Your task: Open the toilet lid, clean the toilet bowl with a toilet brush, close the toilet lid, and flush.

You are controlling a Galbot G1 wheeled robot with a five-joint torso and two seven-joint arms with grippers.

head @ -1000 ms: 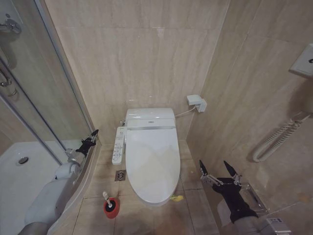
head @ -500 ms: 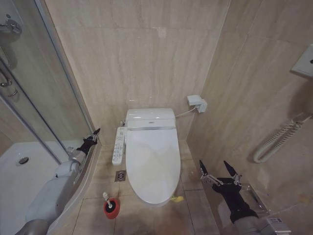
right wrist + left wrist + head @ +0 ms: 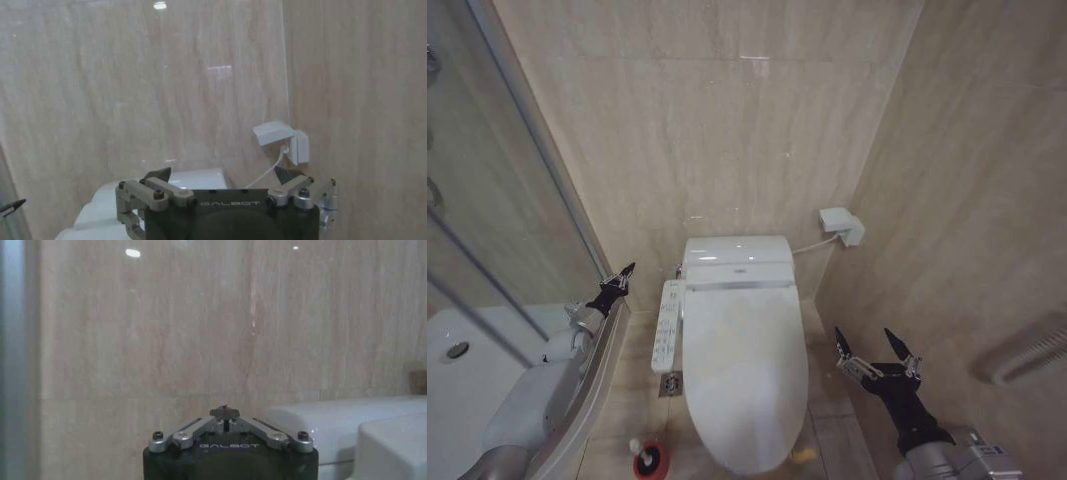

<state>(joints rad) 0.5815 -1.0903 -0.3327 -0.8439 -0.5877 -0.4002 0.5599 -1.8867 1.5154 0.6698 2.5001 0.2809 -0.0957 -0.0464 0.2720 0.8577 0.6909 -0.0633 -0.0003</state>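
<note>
The toilet lid [image 3: 747, 365] lies shut over the seat, so the toilet bowl is hidden under it. A small yellow-green tag [image 3: 803, 455] sticks out at the lid's front edge. The slim white button panel [image 3: 667, 325] runs along the toilet's left side. The toilet brush [image 3: 639, 449] stands in its red holder [image 3: 651, 462] on the floor, left of the toilet's front. My left gripper [image 3: 617, 280] is shut and empty, raised beside the shower glass left of the panel; the left gripper [image 3: 225, 412] faces the wall. My right gripper [image 3: 874, 348] is open and empty, right of the lid.
A glass shower enclosure [image 3: 517, 230] with a curved sill [image 3: 602, 370] closes off the left. Tiled walls stand close behind and to the right. A white wall box [image 3: 842, 225] with a cable hangs right of the toilet's back unit [image 3: 735, 255]. A floor drain [image 3: 669, 384] sits under the panel.
The toilet in the picture has shifted down and grown: the camera has moved nearer. Both arms keep their pose, and the lid stays shut.
</note>
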